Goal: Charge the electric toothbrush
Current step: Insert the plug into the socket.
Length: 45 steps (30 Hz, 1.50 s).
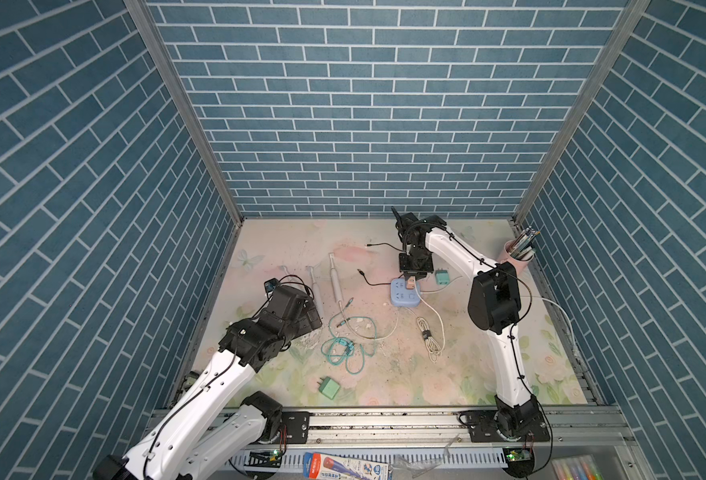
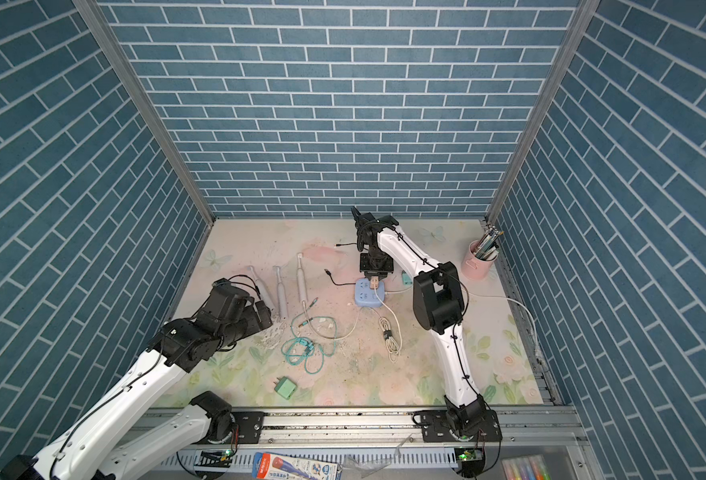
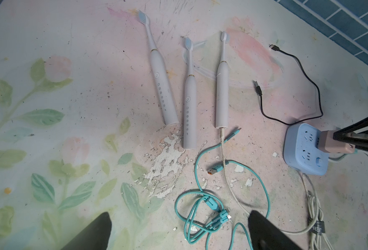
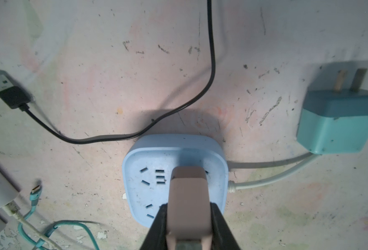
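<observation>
Three white electric toothbrushes lie side by side on the floral mat: one (image 3: 163,86), a second (image 3: 189,108), and a third (image 3: 222,93) (image 1: 335,282) with a beige cable (image 3: 224,164) plugged into its base. My right gripper (image 4: 188,207) is shut on a pink charger plug (image 4: 188,190) (image 1: 411,284), which stands on the blue power cube (image 4: 148,188) (image 1: 405,297) (image 2: 365,298). Whether its prongs are fully seated is hidden. My left gripper (image 3: 179,214) hangs open above the mat near the toothbrush bases, with nothing between its fingers.
A coiled teal cable (image 1: 343,349) lies below the left gripper. A black USB cable (image 3: 308,86) and a teal adapter (image 4: 339,127) lie beside the cube. A green adapter (image 1: 328,387) sits near the front. A bundled white cord (image 1: 428,336) and a pink pen cup (image 1: 519,255) are at the right.
</observation>
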### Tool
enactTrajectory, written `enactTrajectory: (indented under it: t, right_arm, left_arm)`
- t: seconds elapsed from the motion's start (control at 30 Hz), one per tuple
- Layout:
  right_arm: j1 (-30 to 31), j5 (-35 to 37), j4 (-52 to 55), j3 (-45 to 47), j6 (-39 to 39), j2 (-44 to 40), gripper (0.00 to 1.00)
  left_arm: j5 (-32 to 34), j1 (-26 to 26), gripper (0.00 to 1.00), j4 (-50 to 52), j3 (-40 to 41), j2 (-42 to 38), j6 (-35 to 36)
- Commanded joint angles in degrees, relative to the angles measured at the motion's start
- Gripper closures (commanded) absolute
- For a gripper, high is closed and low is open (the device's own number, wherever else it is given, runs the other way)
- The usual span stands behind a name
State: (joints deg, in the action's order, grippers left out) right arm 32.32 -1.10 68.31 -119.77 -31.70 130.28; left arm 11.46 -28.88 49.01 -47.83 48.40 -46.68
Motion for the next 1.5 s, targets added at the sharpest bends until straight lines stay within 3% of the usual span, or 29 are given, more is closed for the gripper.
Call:
enactTrajectory:
  t: [0.0,0.37,0.47,0.63,0.9,1.03,1.13,1.23,1.33,1.47]
  right_arm:
    - [0.4,1.7,1.7,0.9,-1.9,0.0,1.0]
    - [1.4,3.0,-2.0,11.5,-1.3,0.7,1.0]
    - [1.8,6.2,1.1,9.9,-1.1,1.8,1.0]
    - [1.4,2.8,2.8,8.8,0.1,4.5,1.0]
    - [2.4,5.6,2.9,12.6,-0.3,5.6,1.0]
    - [2.2,2.5,1.4,13.5,0.4,3.5,1.0]
    - [2.2,3.3,3.4,8.8,0.7,0.6,0.99]
    - [2.2,2.5,4.5,4.4,1.6,-2.3,0.74]
    - [2.2,-0.1,3.1,3.9,2.3,-4.2,0.59]
    - [2.1,0.4,1.4,4.0,4.5,-8.7,0.52]
  left_arm:
    - [0.4,0.6,0.0,0.6,0.5,-0.5,0.3]
    - [0.5,0.8,0.01,0.4,0.8,-0.6,0.4]
    - [0.1,0.7,0.01,0.1,0.9,-0.3,0.3]
    - [0.0,0.8,0.0,0.3,0.6,0.1,0.4]
    - [0.3,0.8,0.01,1.0,0.9,-1.2,0.4]
    - [0.3,0.9,0.01,0.9,0.8,-0.9,0.4]
    - [0.2,1.0,0.0,0.8,0.6,-0.3,0.6]
    - [0.2,1.2,0.0,1.0,0.2,0.3,0.6]
    - [0.0,1.5,0.01,0.9,0.1,0.7,0.6]
    - [-0.2,2.1,0.0,1.0,-0.3,1.1,0.4]
